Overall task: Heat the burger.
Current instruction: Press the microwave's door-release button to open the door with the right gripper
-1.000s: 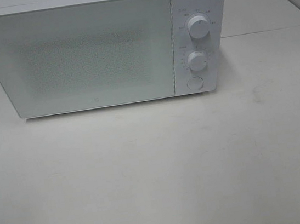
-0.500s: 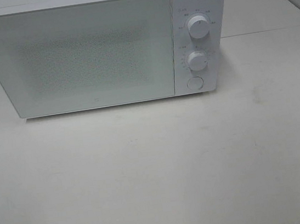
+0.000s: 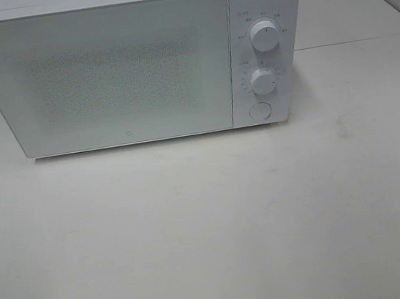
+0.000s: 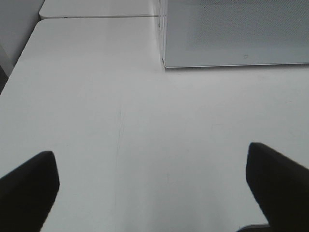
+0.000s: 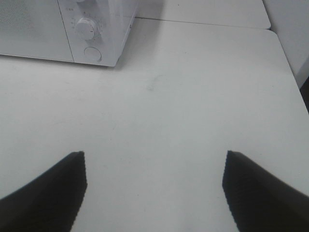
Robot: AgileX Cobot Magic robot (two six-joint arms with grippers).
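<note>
The white microwave (image 3: 123, 71) sits at the back of the worktop (image 3: 210, 229), door shut. The burger cannot be seen anywhere. The left end effector (image 4: 149, 162) and right end effector (image 5: 154, 157) hang over the worktop in front of it, fingers spread wide, grasping nothing.

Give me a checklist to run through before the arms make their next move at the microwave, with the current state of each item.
1. Shut microwave door: ok, it sits flush.
2. Location of the burger: cannot tell; no view shows it, and the door window is not see-through.
3. Open, empty left hand: ok.
4. Open, empty right hand: ok.
5. Unblocked access to the upper knob and lower knob: ok.
6. Readable knob settings: cannot tell; the markings are too small.
</note>
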